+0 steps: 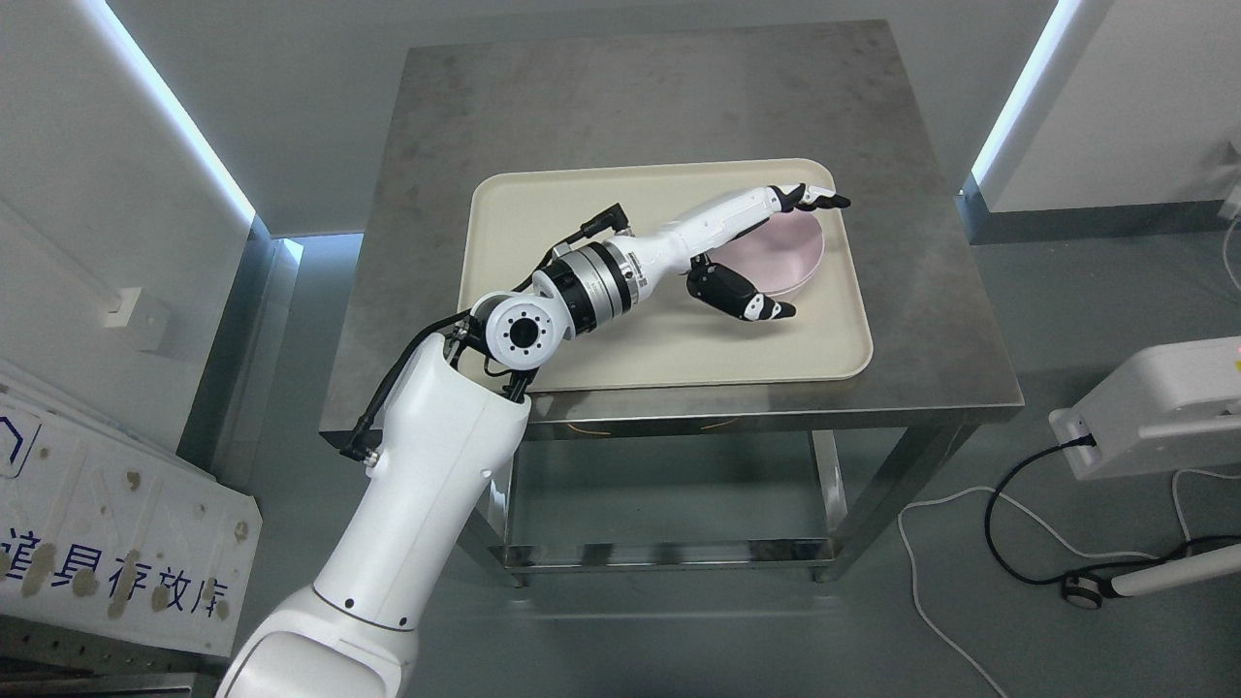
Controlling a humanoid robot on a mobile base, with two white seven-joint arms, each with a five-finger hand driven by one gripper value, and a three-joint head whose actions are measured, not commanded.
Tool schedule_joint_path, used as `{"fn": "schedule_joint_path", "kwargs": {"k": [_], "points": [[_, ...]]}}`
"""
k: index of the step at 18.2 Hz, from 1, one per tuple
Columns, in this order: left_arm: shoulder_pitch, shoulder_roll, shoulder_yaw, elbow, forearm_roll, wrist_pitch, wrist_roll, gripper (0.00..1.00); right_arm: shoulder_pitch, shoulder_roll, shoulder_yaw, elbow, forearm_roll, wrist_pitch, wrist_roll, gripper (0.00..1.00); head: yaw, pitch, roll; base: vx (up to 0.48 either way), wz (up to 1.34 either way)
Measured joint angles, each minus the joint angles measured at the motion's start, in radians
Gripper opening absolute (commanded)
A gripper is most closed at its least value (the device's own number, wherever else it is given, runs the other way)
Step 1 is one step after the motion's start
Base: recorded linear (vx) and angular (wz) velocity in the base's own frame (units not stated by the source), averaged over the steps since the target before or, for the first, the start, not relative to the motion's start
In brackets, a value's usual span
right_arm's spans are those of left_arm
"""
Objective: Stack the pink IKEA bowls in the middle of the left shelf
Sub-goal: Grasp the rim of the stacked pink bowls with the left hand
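Reaching across the tray (pixel 543 359), my left hand (pixel 766 252) hangs over the pink bowl (pixel 790 257) with its fingers (pixel 819 199) stretched out past the bowl's far rim and the thumb (pixel 742 296) spread wide at the near rim. It straddles the bowl rather than pinching it; whether any finger touches the rim I cannot tell. I judge this spread is there so I can take the bowl across its width, since it sits upright and shallow and gives nothing else to grip.

That bowl lies in the tray's far right corner, and the tray rests on the bench (pixel 921 320), nearer its front edge. I see only one bowl here, and no shelf is in view, so the stacking is not yet begun.

From the bench's front left corner my forearm runs diagonally toward the far right, wrist bent to the right, palm turned down and sideways. My right arm is out of sight.
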Motion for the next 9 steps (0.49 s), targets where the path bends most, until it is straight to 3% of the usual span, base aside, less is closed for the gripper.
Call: {"fn": "schedule_joint_path", "kwargs": {"k": [9], "points": [[0.018,0.039,0.015,-0.059,-0.109,0.082,-0.032,0.6,0.0,0.0,0.0,0.0,0.0,0.0,0.0,1.0,0.0,0.0,0.0,0.0,0.0]]}}
